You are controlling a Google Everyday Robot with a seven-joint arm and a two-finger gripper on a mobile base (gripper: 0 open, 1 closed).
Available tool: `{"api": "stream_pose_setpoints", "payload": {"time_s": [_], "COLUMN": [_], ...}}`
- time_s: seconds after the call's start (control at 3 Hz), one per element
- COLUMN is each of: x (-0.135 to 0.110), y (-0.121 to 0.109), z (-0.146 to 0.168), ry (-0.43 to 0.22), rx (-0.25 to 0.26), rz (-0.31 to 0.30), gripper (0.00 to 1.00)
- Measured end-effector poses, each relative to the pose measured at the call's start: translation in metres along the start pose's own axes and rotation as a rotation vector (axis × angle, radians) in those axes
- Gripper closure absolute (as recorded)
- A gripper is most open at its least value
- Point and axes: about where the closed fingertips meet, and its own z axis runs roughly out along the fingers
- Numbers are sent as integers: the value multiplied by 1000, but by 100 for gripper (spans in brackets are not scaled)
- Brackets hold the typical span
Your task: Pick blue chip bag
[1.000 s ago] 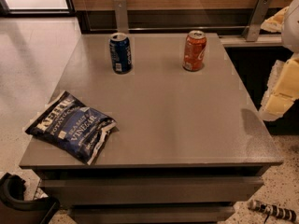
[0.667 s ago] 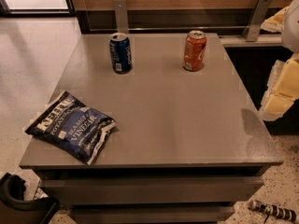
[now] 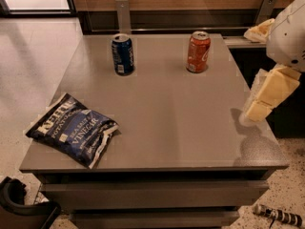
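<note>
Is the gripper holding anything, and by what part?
Nothing. The gripper hangs at the right edge of the table; the blue chip bag lies untouched at front left.

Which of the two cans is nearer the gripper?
The orange can, back right. The blue can stands further left; the gripper hangs at the right edge of the table.

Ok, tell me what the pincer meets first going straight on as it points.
The pincer, at the right edge of the table, points down-left; it would likely meet that bare surface first, well short of the blue chip bag. Depth is unclear.
</note>
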Motion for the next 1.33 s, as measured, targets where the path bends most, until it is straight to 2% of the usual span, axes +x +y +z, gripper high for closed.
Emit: {"api": "stream_pose_setpoints", "payload": {"time_s": [0.33,0.67,1.0,1.33], "x": [-27,-64,-142,-187], "y": [9,22,49,67], "z": [22,37,49,55], "ry": [-177,-364,-578,-669], "rx": [-21,-21,-89,-144], "rz": [-1,-5,21,23], "gripper": [0,0,0,0]}}
